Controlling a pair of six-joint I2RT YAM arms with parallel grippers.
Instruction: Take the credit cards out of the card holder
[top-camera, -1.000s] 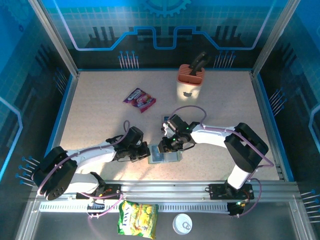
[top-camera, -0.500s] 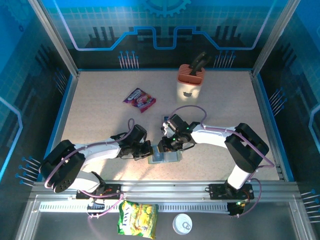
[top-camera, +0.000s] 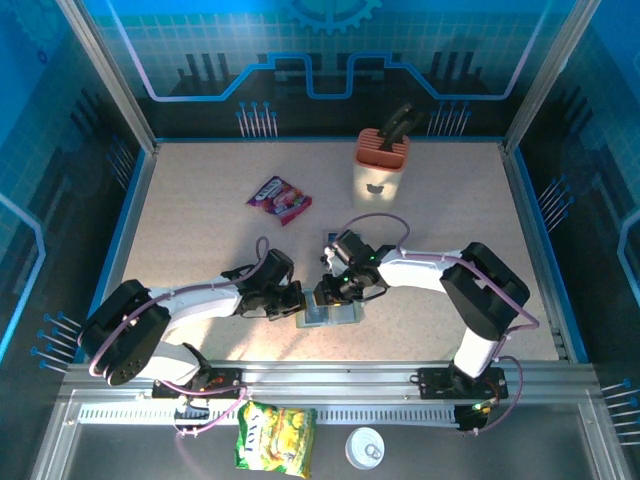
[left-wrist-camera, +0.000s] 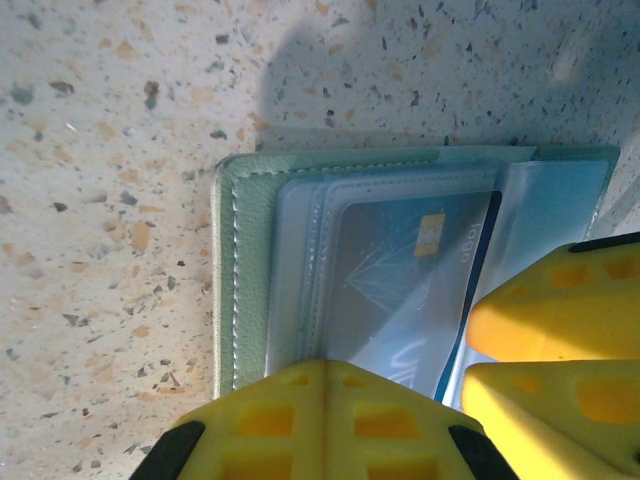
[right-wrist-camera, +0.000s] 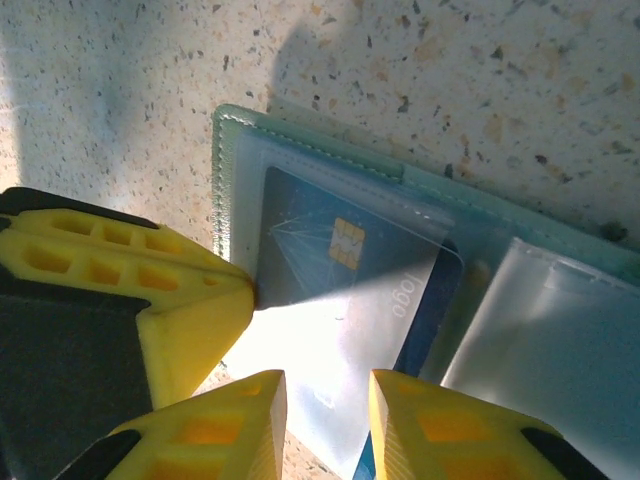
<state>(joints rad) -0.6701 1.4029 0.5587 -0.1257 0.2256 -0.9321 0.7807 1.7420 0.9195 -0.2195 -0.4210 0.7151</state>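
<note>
Card holder (left-wrist-camera: 240, 260) lies open and flat on the speckled, stone-like surface (left-wrist-camera: 110, 110) just ahead of my two bases. It is soft grey-green with a stitched edge and glossy clear pockets inside. A blue credit card (right-wrist-camera: 320, 275) with a gold chip (right-wrist-camera: 346, 240) sits straight in its pocket.

My left end effector (left-wrist-camera: 325, 372), fingers pressed together, bears on the holder's edge. My right end effector (right-wrist-camera: 322, 385) stands slightly spread, its tips over the card's lower edge.

A second ago my left elbow lay farther out and that end effector sat a little farther from the holder, which has not moved.

Far back stand a beige knife block (top-camera: 380, 170) and a purple-red snack packet (top-camera: 279, 197).
</note>
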